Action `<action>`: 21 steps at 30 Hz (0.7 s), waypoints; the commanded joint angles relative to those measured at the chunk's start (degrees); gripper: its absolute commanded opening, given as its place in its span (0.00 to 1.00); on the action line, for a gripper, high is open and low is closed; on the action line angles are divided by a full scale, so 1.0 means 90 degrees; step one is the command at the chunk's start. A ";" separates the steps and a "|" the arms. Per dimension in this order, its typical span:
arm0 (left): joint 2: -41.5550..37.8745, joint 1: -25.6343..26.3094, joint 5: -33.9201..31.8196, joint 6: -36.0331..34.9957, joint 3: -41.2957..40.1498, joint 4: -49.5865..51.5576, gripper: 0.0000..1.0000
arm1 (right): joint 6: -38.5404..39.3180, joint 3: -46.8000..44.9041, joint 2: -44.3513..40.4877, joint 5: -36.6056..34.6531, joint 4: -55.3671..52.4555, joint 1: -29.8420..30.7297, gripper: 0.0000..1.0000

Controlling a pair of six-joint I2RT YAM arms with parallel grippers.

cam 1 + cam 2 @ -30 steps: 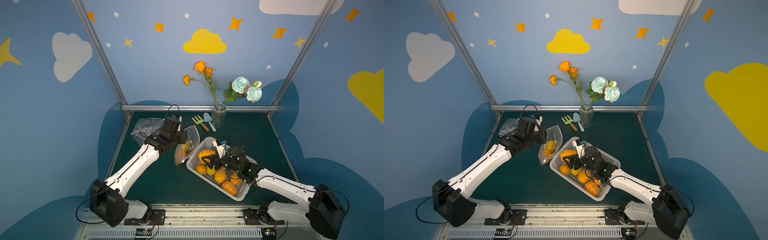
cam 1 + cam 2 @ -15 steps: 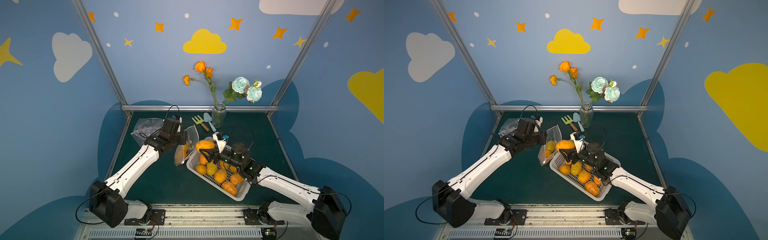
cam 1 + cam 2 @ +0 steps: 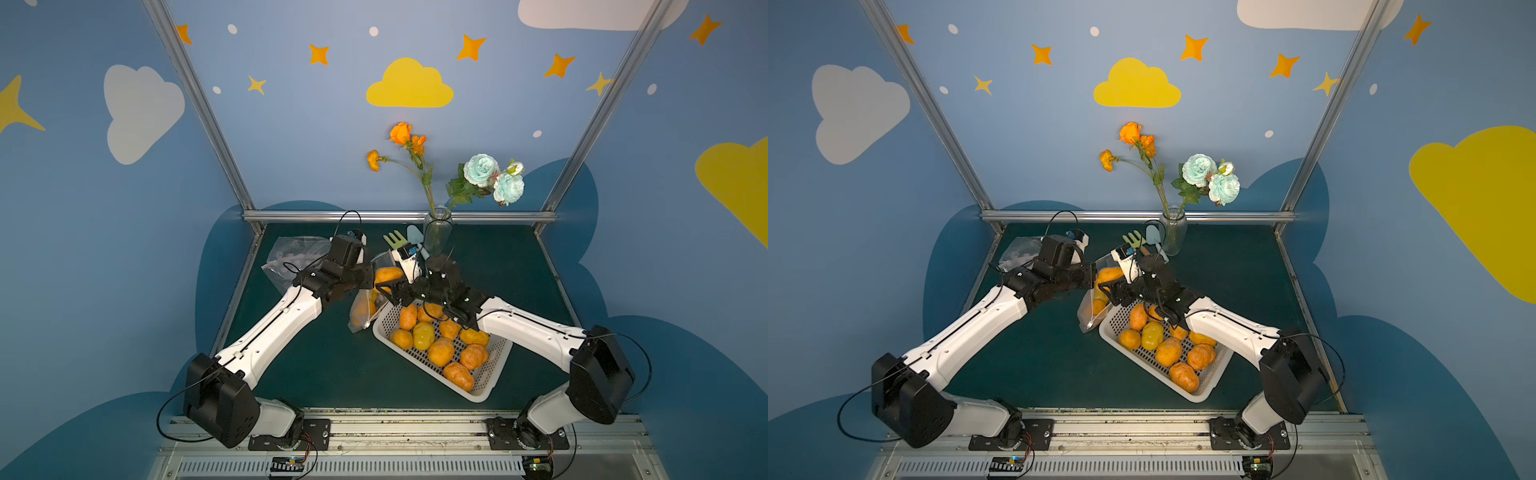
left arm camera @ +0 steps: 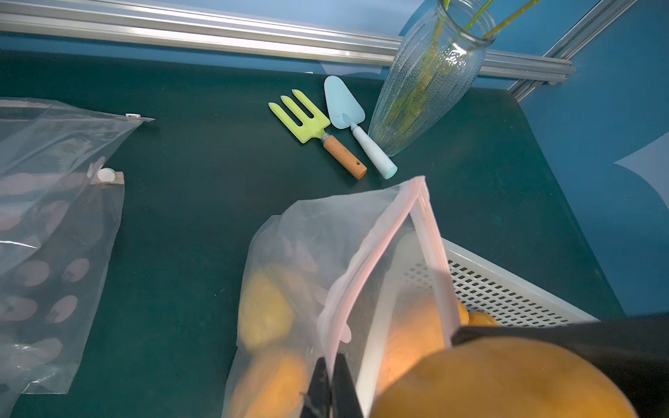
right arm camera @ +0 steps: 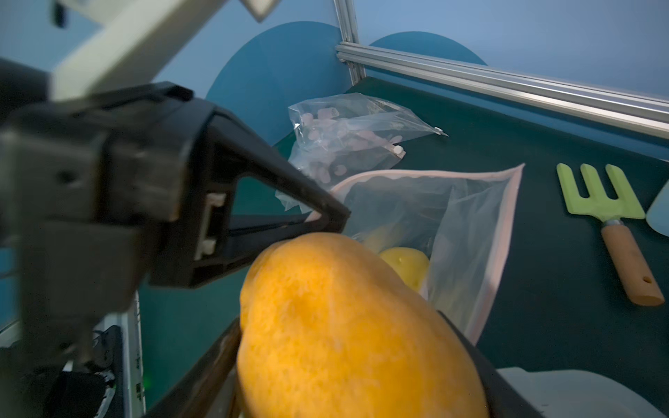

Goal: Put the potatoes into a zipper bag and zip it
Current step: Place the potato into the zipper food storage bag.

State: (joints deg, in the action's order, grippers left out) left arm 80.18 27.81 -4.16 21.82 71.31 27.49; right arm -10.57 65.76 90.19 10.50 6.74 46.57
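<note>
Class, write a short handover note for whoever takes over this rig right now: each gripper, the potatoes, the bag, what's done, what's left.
The left gripper is shut on the zipper bag at its pink rim, holding the mouth open.
The right gripper grips one potato at the bag's mouth, not yet inside.
Done: a few bagged potatoes show through the plastic.
Left: drop this one in, move about nine basket potatoes from the white basket, then zip.
</note>
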 commanded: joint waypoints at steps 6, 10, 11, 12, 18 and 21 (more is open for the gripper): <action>-0.0272 0.0054 0.0150 -0.0053 0.0240 0.0026 0.03 | -0.0008 0.0649 0.0497 -0.0205 -0.0799 -0.0233 0.15; -0.0313 0.0066 0.0160 -0.0053 0.0235 0.0022 0.03 | 0.0002 0.1014 0.0801 -0.0174 -0.1110 -0.0270 0.34; -0.0332 0.0064 0.0151 -0.0057 0.0224 0.0029 0.03 | 0.0008 0.1086 0.0860 -0.0145 -0.1155 -0.0272 0.43; -0.0352 0.0069 0.0150 -0.0051 0.0218 0.0022 0.03 | 0.0031 0.1139 0.0908 -0.0109 -0.1185 -0.0277 0.54; -0.0383 0.0064 0.0070 -0.0057 0.0143 -0.0007 0.03 | 0.0206 0.1099 0.0580 0.0151 -0.1151 -0.0312 0.85; -0.0345 0.0064 -0.0095 -0.0034 0.0143 0.0027 0.03 | 0.0236 0.0926 0.0186 0.0118 -0.1135 -0.0345 0.89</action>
State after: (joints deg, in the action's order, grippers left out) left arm 78.00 28.29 -3.84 21.85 71.68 27.75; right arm -9.56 74.65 96.84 10.85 -3.36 43.94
